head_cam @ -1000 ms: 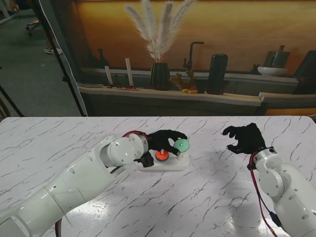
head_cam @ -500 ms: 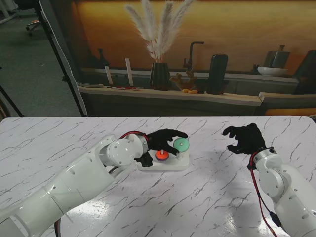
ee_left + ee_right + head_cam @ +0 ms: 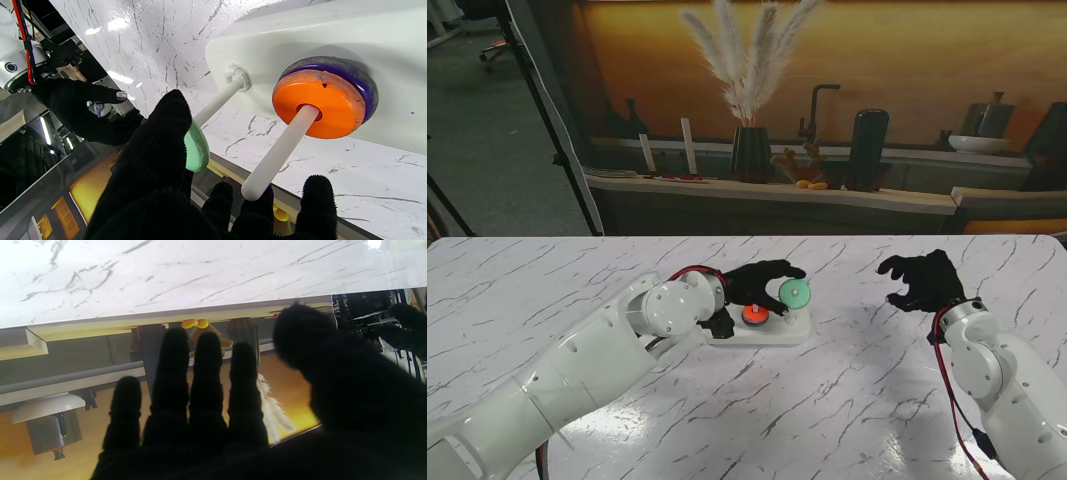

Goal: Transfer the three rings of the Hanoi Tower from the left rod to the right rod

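Hanoi Tower base (image 3: 762, 333) lies on the marble table (image 3: 847, 400) a little left of centre, a white slab with white rods rising from it. Going from left to right in the stand's view: the left arm (image 3: 577, 370) reaches in from the near left corner, and its black-gloved left hand (image 3: 762, 283) hangs over the base. That hand pinches the green ring (image 3: 794, 293) between thumb and fingers — the left wrist view shows the thumb (image 3: 160, 133) pressed flat against the ring's face (image 3: 196, 150), with the ring held edge-on up by the top of the rod (image 3: 217, 101) at the end of the base, clear of the slab. Whether the ring is threaded on that rod or just beside its tip, I cannot tell.

Just left of the green ring and nearer to me, the orange ring (image 3: 754, 314) sits low on its own rod (image 3: 280, 156), resting on top of a purple ring (image 3: 353, 78) that touches the base. The remaining fingertips (image 3: 317, 196) curl near the top of this rod without touching the orange ring.

Well apart to the right, the right hand (image 3: 922, 280) hovers over bare marble — fingers (image 3: 206, 373) loosely spread and curved, holding nothing.
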Tool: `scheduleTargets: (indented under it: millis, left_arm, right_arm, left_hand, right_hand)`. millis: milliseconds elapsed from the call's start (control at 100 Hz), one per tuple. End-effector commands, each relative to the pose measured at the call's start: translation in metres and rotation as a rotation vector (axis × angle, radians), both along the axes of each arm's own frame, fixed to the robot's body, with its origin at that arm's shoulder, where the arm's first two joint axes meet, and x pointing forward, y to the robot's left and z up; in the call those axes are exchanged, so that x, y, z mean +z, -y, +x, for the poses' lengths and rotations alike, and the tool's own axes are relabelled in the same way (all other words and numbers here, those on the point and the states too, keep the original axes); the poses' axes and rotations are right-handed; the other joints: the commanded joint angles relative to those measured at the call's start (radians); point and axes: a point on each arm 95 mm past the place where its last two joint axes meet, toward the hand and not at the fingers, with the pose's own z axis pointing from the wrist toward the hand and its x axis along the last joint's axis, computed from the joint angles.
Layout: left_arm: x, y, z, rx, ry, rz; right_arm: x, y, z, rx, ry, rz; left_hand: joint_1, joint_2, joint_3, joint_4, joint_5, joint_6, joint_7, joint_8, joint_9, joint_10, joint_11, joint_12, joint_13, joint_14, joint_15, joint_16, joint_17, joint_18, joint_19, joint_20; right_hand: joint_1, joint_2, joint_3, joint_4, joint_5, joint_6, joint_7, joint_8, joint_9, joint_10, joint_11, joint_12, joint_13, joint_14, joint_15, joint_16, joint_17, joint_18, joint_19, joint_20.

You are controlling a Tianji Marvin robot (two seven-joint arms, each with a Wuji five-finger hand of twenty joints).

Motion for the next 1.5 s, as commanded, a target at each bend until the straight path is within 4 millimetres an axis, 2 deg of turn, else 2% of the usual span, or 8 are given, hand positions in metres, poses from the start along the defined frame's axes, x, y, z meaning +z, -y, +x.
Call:
scheduleTargets:
  millis: [0, 240, 390, 420, 470, 570, 1100, 1490]
  left_arm:
    - [0.001, 0.002, 0.0, -0.026, -0.004, 0.001]
    - [0.001, 0.001, 0.001, -0.047, -0.01, -0.001]
    - [0.001, 0.001, 0.001, -0.043, 0.001, -0.007]
    - [0.001, 0.001, 0.002, -0.043, 0.006, -0.008]
    - [0.0, 0.0, 0.002, -0.043, 0.024, -0.008]
    - [-0.001, 0.0, 0.002, -0.036, 0.056, -0.002]
    - [0.01, -0.023, -0.004, -0.012, 0.139, 0.038]
    - [0.013, -0.05, -0.01, 0.01, 0.149, 0.188]
  right_arm:
    - [-0.004, -0.004, -0.002, 0.005, -0.007, 0.007]
    - [-0.005, -0.004, -0.002, 0.004, -0.011, 0.009]
    - [-0.005, -0.004, -0.002, 0.004, -0.012, 0.008]
    - [-0.005, -0.004, -0.002, 0.005, -0.012, 0.008]
    - [-0.005, -0.004, -0.002, 0.005, -0.013, 0.008]
    - [-0.005, -0.004, -0.002, 0.005, -0.012, 0.009]
    - [-0.007, -0.008, 0.0, 0.013, -0.015, 0.017]
    - [-0.006, -0.011, 0.001, 0.016, -0.01, 0.028]
  left_hand:
    - [-0.013, -0.035, 0.011, 0.021, -0.028, 0.005, -0.018, -0.018, -0.037, -0.002, -0.019, -0.008, -0.029, -0.026, -0.02, -0.017, -0.021, -0.023, -0.048, -0.008]
    - [-0.098, -0.057, -0.006, 0.013, -0.07, 0.014, -0.042, -0.037, -0.075, 0.012, -0.039, -0.049, -0.079, -0.024, -0.044, -0.041, -0.034, -0.007, -0.158, 0.013]
    - [-0.117, -0.056, -0.006, 0.008, -0.111, 0.027, -0.069, -0.067, -0.087, 0.026, -0.06, -0.185, -0.122, -0.03, -0.065, -0.065, -0.041, -0.012, -0.238, 0.031]
    - [-0.121, -0.054, -0.01, 0.007, -0.128, 0.026, -0.082, -0.084, -0.096, 0.026, -0.079, -0.289, -0.123, -0.033, -0.096, -0.122, -0.038, -0.024, -0.307, 0.009]
    - [-0.126, -0.053, -0.015, 0.006, -0.155, 0.013, -0.092, -0.114, -0.098, 0.015, -0.08, -0.319, -0.131, -0.045, -0.125, -0.261, -0.033, -0.033, -0.429, -0.03]
    - [-0.131, -0.051, -0.019, 0.005, -0.173, 0.011, -0.094, -0.132, -0.098, 0.02, -0.08, -0.32, -0.138, -0.043, -0.136, -0.342, -0.019, -0.036, -0.487, -0.09]
    - [-0.134, -0.011, -0.066, -0.005, -0.131, 0.02, -0.074, -0.126, -0.097, 0.016, -0.079, -0.319, -0.13, -0.031, -0.109, -0.272, -0.021, -0.038, -0.458, -0.085]
    - [-0.127, -0.023, -0.099, 0.008, -0.046, 0.057, -0.007, -0.019, -0.082, 0.03, -0.05, -0.185, -0.127, -0.014, -0.075, -0.127, -0.029, -0.012, -0.363, 0.052]
  right_hand:
    - [0.014, 0.002, 0.017, 0.042, 0.002, -0.009, 0.018, 0.01, 0.007, -0.019, 0.012, 0.005, 0.012, -0.016, 0.014, 0.007, -0.007, 0.31, 0.017, 0.012]
    - [0.013, 0.002, 0.016, 0.042, 0.002, -0.01, 0.018, 0.01, 0.007, -0.019, 0.012, 0.005, 0.012, -0.016, 0.015, 0.007, -0.006, 0.31, 0.017, 0.012]
    - [0.014, 0.002, 0.016, 0.042, 0.003, -0.008, 0.018, 0.01, 0.007, -0.019, 0.012, 0.005, 0.012, -0.016, 0.015, 0.007, -0.007, 0.31, 0.017, 0.012]
    - [0.014, 0.002, 0.016, 0.042, 0.004, -0.009, 0.018, 0.01, 0.008, -0.019, 0.013, 0.005, 0.012, -0.015, 0.015, 0.007, -0.007, 0.31, 0.017, 0.012]
    - [0.014, 0.002, 0.017, 0.043, 0.003, -0.009, 0.018, 0.01, 0.008, -0.02, 0.013, 0.005, 0.012, -0.015, 0.015, 0.007, -0.008, 0.31, 0.016, 0.012]
    - [0.014, 0.003, 0.016, 0.043, 0.003, -0.009, 0.018, 0.01, 0.008, -0.02, 0.013, 0.005, 0.012, -0.015, 0.015, 0.007, -0.007, 0.309, 0.017, 0.012]
    - [0.012, 0.006, 0.015, 0.043, 0.003, -0.007, 0.017, 0.01, 0.009, -0.018, 0.013, 0.006, 0.013, -0.015, 0.017, 0.008, -0.007, 0.309, 0.017, 0.013]
    - [0.007, 0.01, 0.013, 0.043, 0.003, -0.007, 0.016, 0.01, 0.008, -0.017, 0.013, 0.006, 0.012, -0.014, 0.017, 0.008, -0.008, 0.309, 0.017, 0.013]
